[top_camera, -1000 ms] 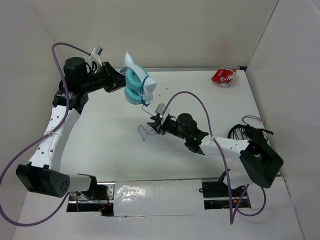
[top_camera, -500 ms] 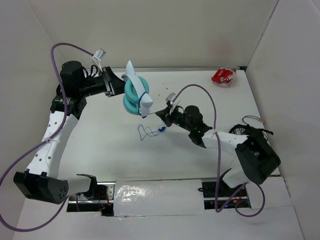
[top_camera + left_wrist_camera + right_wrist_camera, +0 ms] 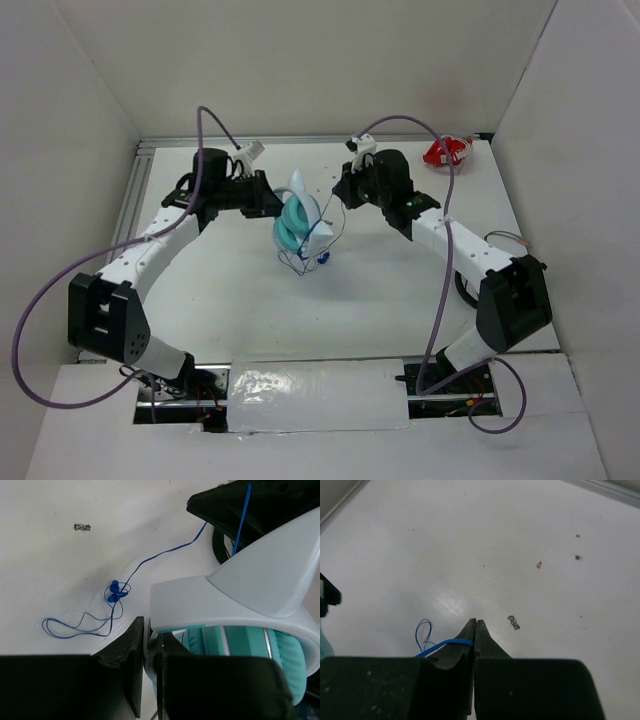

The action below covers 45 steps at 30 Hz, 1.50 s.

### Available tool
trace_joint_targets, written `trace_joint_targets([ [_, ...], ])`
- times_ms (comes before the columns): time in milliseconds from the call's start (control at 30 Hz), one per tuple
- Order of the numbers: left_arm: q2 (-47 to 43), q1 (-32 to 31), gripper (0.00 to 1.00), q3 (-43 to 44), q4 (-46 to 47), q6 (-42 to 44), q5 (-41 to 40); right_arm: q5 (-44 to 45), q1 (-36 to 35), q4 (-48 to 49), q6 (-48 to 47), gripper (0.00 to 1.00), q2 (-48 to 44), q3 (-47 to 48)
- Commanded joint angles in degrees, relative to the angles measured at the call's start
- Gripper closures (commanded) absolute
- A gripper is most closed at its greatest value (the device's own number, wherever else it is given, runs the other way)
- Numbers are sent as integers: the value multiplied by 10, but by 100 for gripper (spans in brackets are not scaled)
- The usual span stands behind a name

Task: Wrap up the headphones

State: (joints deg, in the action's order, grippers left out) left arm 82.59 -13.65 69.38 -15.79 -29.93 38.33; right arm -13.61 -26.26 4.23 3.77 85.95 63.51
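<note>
The teal headphones (image 3: 296, 222) with white headband and cat-ear tips hang above the middle of the table. My left gripper (image 3: 272, 203) is shut on the white headband (image 3: 225, 600), just left of the teal cups (image 3: 260, 650). The thin blue cable (image 3: 150, 562) runs from the headphones to loose loops and the blue plug (image 3: 116, 591) on the table below (image 3: 318, 260). My right gripper (image 3: 336, 196) sits right of the headphones and is shut on the blue cable (image 3: 445, 644), which crosses its left finger.
A small red-and-white object (image 3: 447, 152) lies at the back right corner. A black cable coil (image 3: 465, 285) sits by the right arm's base. White walls enclose the table on three sides. Dark specks (image 3: 514, 622) mark the surface.
The left arm came down and the right arm swung back and to the right. The left gripper lowered the headphones. The right gripper moved up and back with the cable, now right beside the headphones.
</note>
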Motion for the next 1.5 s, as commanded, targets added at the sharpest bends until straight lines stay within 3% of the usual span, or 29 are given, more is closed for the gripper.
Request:
trace_joint_targets([
  [0,20,-41,100,4,28,61,32,41,9,-141,-2,100,44,85],
  [133,52,-84,100,19,-2,79,-83,53,2,-207,6,100,62,146],
  [167,62,-90,100,28,-17,79,-151,62,0,-214,13,100,62,149],
  [300,121,-103,100,64,-102,45,-294,93,-5,-245,36,100,32,146],
  [467,162,-105,100,101,-158,-17,-402,70,-19,-263,54,100,4,128],
  [700,197,-110,100,175,-256,-108,-529,-33,-65,-278,51,100,-7,115],
  [833,225,-110,100,212,-320,-174,-586,-155,-89,-246,44,97,-2,112],
  [967,240,-110,100,243,-326,-188,-576,-258,-127,-247,23,93,47,162],
  [1100,215,-105,100,224,-264,-147,-518,-291,-144,-235,16,88,81,174],
  [1233,171,-83,100,175,-169,-114,-390,-216,-171,-172,5,75,55,121],
  [1267,149,-70,100,153,-140,-111,-336,-149,-184,-151,-2,73,39,97],
  [1467,72,-39,100,100,-65,-123,-221,-50,-215,-92,-32,71,4,22],
])
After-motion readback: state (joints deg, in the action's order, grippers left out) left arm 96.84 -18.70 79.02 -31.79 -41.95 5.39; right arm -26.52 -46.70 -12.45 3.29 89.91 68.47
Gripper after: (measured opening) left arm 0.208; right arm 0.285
